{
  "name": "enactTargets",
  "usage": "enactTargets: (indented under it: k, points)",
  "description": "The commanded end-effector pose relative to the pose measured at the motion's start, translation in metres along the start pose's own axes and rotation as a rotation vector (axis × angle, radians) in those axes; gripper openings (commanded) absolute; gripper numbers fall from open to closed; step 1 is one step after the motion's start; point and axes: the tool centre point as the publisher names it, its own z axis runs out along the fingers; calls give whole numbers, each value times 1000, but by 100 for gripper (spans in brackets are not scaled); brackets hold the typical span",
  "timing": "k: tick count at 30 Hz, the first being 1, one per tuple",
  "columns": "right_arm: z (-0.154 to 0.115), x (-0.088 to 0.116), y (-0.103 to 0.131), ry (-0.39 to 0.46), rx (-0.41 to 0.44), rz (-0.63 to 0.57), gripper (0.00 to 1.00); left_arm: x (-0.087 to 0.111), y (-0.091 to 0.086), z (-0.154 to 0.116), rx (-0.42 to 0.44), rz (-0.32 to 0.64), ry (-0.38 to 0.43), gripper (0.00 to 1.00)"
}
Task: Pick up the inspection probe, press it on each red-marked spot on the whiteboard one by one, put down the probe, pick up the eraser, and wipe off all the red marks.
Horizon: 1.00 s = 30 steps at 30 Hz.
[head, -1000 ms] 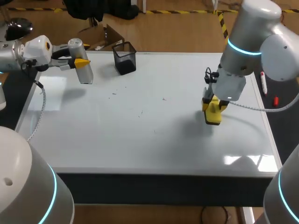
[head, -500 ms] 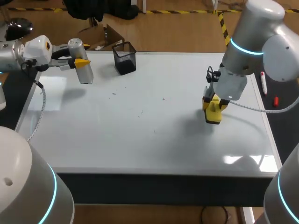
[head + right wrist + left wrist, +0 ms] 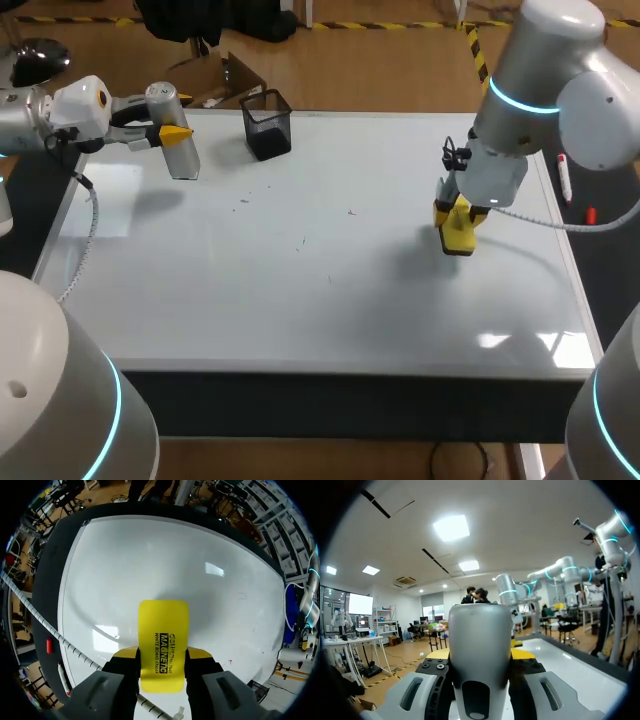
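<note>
Over the last second my right end effector has carried the yellow eraser slightly farther away above the whiteboard, its fingers clamped on the eraser's sides. My left end effector has not moved and grips the grey probe above the far left corner. I cannot tell what the black cup nearby holds.

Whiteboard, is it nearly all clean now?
Nearly. The eraser is picked up: the right hand grips the yellow block eraser over the right side of the white whiteboard. No bold red marks show, only a few tiny specks near the middle, left to wipe. One step looks skipped: the grey cylinder probe is not put down; the left hand holds it up at the far left.
</note>
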Motion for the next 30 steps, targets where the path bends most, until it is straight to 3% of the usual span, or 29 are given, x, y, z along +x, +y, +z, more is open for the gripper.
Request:
enactTargets:
  k: [1, 11, 30]
  points:
    - [2, -12, -34, 35, -29, -39, 0, 0, -1, 0, -1, 2, 0, 0]
    - [8, -39, -85, 30, -45, -148, 0, 0, -1, 0, -1, 2, 0, 0]
    - [15, -73, -172, -14, -71, -211, 0, 0, -1, 0, -1, 2, 0, 0]
